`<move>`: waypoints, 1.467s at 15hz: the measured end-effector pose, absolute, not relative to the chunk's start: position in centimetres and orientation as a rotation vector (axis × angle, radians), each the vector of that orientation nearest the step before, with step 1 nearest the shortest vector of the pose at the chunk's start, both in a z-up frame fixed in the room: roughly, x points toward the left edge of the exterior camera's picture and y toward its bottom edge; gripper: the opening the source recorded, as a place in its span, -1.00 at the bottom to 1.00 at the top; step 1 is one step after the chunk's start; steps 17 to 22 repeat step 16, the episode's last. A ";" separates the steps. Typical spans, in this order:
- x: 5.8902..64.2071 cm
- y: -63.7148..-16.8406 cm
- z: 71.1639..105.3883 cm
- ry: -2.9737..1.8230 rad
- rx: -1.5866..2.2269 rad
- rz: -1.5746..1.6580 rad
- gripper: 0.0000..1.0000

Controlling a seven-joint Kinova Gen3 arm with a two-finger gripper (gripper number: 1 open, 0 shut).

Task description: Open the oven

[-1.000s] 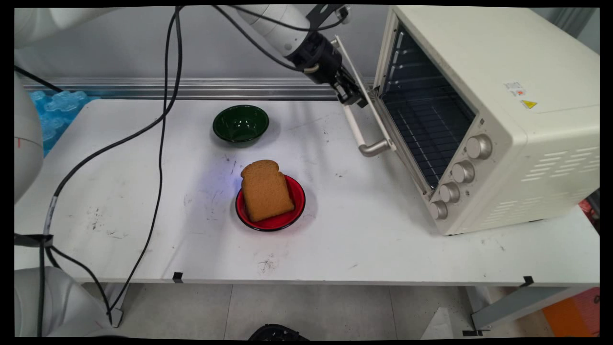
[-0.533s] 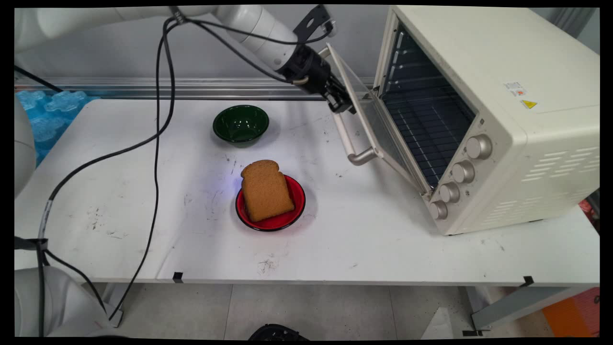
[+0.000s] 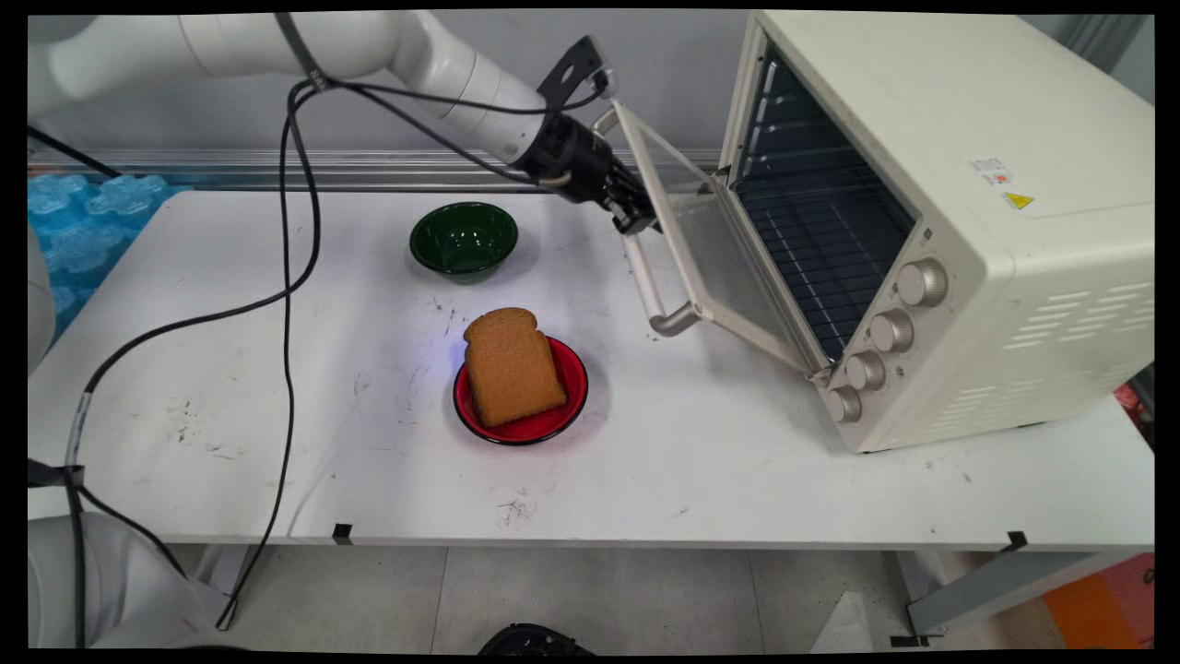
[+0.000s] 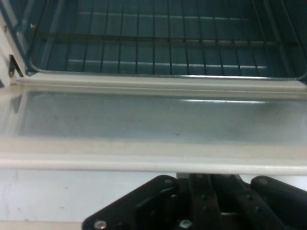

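Here, gripper (image 3: 636, 221) clenched on oven door handle (image 3: 650, 277), door (image 3: 710, 258) half lowered.

White arm (image 3: 277, 46) reaches right — end effector (image 3: 634, 217) angled downward.

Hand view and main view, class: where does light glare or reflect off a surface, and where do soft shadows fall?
Hand view: a bright streak of glare lies on the oven door glass, below the rack. Main view: the green bowl shows small glints inside; the red plate casts a soft shadow on the table to its right.
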State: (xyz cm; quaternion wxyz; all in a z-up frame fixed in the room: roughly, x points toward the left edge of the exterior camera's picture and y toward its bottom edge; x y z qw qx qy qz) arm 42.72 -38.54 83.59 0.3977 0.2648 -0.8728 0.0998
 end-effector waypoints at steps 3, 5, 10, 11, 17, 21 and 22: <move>43.4 -38.1 82.6 -2.198 0.672 0.260 -1.00; 44.0 -37.8 81.8 -2.189 0.672 0.265 -1.00; 45.1 -37.2 79.9 -2.181 0.659 0.278 -1.00; 45.3 -37.1 79.5 -2.180 0.655 0.280 -1.00; 46.2 -36.6 77.8 -2.172 0.639 0.292 -1.00; 46.2 -36.6 77.8 -2.172 0.639 0.292 -1.00; 46.2 -36.6 77.8 -2.172 0.639 0.292 -1.00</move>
